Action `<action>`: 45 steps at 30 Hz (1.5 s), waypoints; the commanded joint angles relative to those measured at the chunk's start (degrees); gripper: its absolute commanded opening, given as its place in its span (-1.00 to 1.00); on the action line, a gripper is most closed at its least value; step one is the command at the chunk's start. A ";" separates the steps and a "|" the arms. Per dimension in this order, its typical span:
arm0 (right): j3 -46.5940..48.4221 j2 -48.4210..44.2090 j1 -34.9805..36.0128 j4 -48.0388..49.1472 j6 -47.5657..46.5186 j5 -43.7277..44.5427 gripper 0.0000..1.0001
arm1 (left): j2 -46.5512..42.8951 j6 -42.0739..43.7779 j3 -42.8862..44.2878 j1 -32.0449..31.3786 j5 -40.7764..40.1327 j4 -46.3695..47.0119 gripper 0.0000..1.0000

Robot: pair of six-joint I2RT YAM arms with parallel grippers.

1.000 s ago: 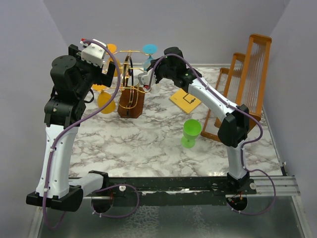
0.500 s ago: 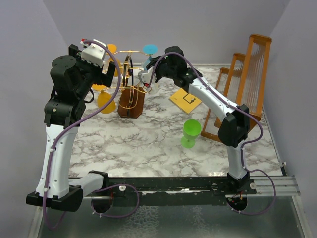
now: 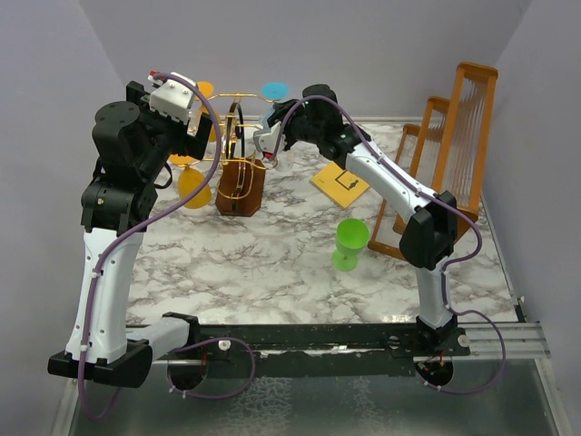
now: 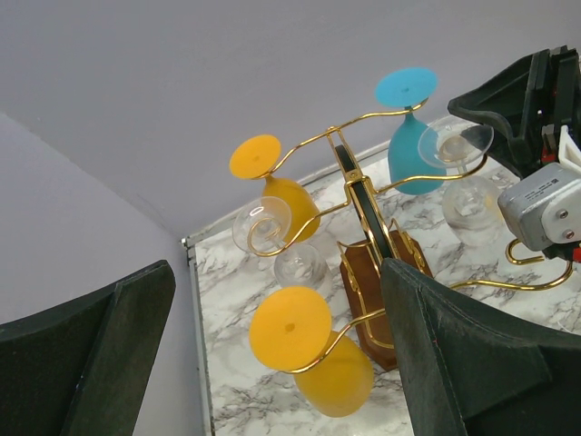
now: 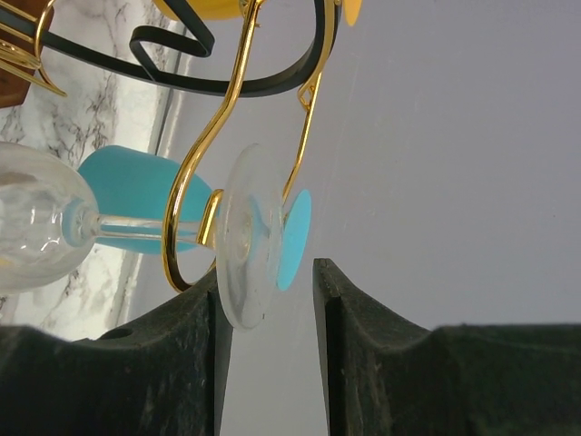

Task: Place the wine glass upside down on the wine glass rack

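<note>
Wine glass rack (image 3: 241,186) stands at the back of the marble tabletop (image 3: 272,263), its dark wooden block keeping the thin gold wire steady while glasses hang off the curled arms. Both arms reach toward it from either side. The left gripper (image 4: 277,266) hovers beside the rack with its jaws spread wide and nothing between them; it looks placed to watch or steady rather than to carry. The right gripper (image 5: 268,272) sits close against a rack arm on the right side, its jaws parted, with the rim of a glass foot just inside the gap; a gap shows on one side of the foot, so I judge it is not clamped.

That foot belongs to the clear wine glass (image 5: 36,227), the one being hung. It is upside down on the rack: its stem (image 5: 136,227) lies in the hook of a gold arm (image 5: 182,182) and its foot (image 5: 241,245) rests across the wire, which is what holds the bowl below. A blue glass (image 4: 413,154) hangs just behind it, two orange glasses (image 4: 281,195) and another clear one (image 4: 300,263) on the other arms. A green glass (image 3: 349,243) stands apart on the tabletop.
</note>
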 commanded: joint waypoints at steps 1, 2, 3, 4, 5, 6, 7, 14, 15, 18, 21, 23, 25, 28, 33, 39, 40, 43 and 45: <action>1.66 -1.24 -0.02 0.89 -1.51 1.00 -0.22 | -0.79 0.50 -0.32 0.31 1.22 0.46 0.97; 1.62 -1.25 -0.01 0.81 -1.89 1.25 -0.22 | -0.86 0.53 -0.36 0.31 1.24 0.47 0.97; 1.62 -1.25 -0.06 0.68 -2.23 1.51 -0.22 | -0.85 0.51 -0.45 0.31 1.22 0.44 0.97; 1.62 -1.21 -0.06 0.53 -2.64 1.85 -0.22 | -0.92 0.58 -0.47 0.31 1.17 0.42 0.97; 1.62 -1.17 -0.02 0.44 -3.06 2.25 -0.22 | -0.96 0.62 -0.38 0.31 1.18 0.41 0.97; 1.62 -1.09 -0.02 0.28 -3.44 2.67 -0.22 | -0.96 0.59 -0.37 0.31 1.16 0.40 0.97; 1.55 -1.05 -0.03 0.17 -3.82 3.06 -0.23 | -0.96 0.73 -0.25 0.35 1.18 0.35 0.97; 1.96 -0.83 -0.02 -0.19 -5.65 4.40 -0.23 | -1.04 0.69 -0.11 0.31 1.15 0.21 0.97; 2.04 -0.76 -0.01 -0.27 -5.79 4.55 -0.23 | -1.05 0.69 -0.12 0.31 1.16 0.22 0.97; 2.06 -0.51 -0.02 -0.57 -6.23 5.04 -0.23 | -1.01 0.84 -0.02 0.31 1.14 0.13 0.97; 2.04 -0.37 -0.02 -0.71 -6.34 5.35 -0.23 | -1.01 0.85 0.07 0.31 1.13 0.09 0.97; 2.06 -0.23 -0.05 -0.70 -6.31 5.58 -0.23 | -0.96 0.86 0.07 0.31 1.17 0.18 0.97; 2.14 -0.06 -0.02 -0.66 -6.57 5.99 -0.23 | -0.92 0.90 0.12 0.31 1.23 0.13 0.97; 2.30 0.11 -0.10 -0.64 -6.78 6.74 -0.23 | -0.96 0.90 0.16 0.27 1.22 0.12 0.97; 2.76 0.29 -0.13 -1.19 -6.74 8.01 -0.23 | -0.96 0.87 0.07 0.31 1.22 0.07 0.97; 1.92 -0.23 -0.19 -1.89 -6.74 9.12 -0.23 | -1.04 1.02 0.25 0.31 1.30 0.06 0.97; 1.62 -0.40 -0.27 -1.90 -6.76 9.30 -0.23 | -1.05 0.98 0.25 0.31 1.35 0.08 0.97; 0.54 -0.91 -0.36 -2.06 -6.74 9.57 -0.23 | -1.15 0.97 0.10 0.31 1.30 0.00 0.97; -0.26 -1.28 -0.37 -2.21 -6.75 9.75 -0.23 | -1.21 1.01 0.08 0.31 1.30 -0.02 0.97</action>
